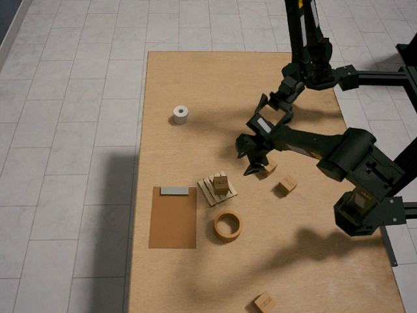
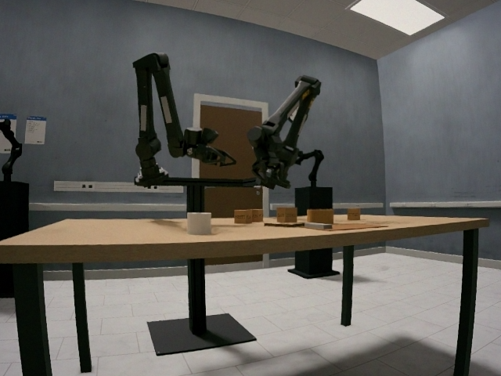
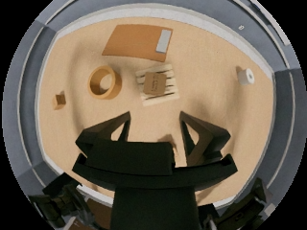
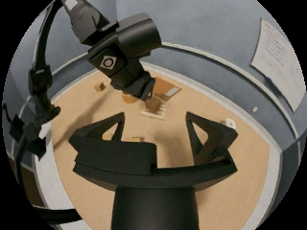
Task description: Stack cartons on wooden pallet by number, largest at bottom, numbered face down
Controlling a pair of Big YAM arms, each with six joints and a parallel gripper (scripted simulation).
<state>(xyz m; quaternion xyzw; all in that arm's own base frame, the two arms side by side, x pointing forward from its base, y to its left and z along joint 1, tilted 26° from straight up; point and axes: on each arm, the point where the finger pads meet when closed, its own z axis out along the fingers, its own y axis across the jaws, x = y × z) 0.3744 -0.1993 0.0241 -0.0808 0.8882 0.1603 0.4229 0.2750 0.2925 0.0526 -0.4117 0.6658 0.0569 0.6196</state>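
Observation:
One brown carton point(image 1: 221, 185) point(image 2: 286, 215) point(image 3: 154, 84) sits on the slatted pallet point(image 1: 210, 199) point(image 3: 146, 101), printing on its top. My left gripper point(image 1: 244, 165) point(image 3: 154, 114) is open and empty, raised on the bench's near side of the pallet. Below it, partly hidden in the top view, stands a second carton point(image 1: 270, 167) point(image 2: 243, 216). A third carton point(image 1: 287, 186) point(image 2: 257, 215) stands close by. A fourth carton point(image 1: 264, 302) point(image 2: 353, 214) point(image 3: 59, 102) stands far off alone. My right gripper point(image 1: 266, 119) point(image 4: 154, 114) is wide open and empty, raised above the table. The bottom numbers are hidden.
A tan ring point(image 1: 227, 237) point(image 3: 91, 86) stands beside the pallet. A brown clipboard point(image 1: 172, 222) point(image 3: 131, 43) lies behind them, and a white roll point(image 1: 180, 117) point(image 2: 199, 223) stands apart. In the top view, the left arm's wrist is close to the right gripper.

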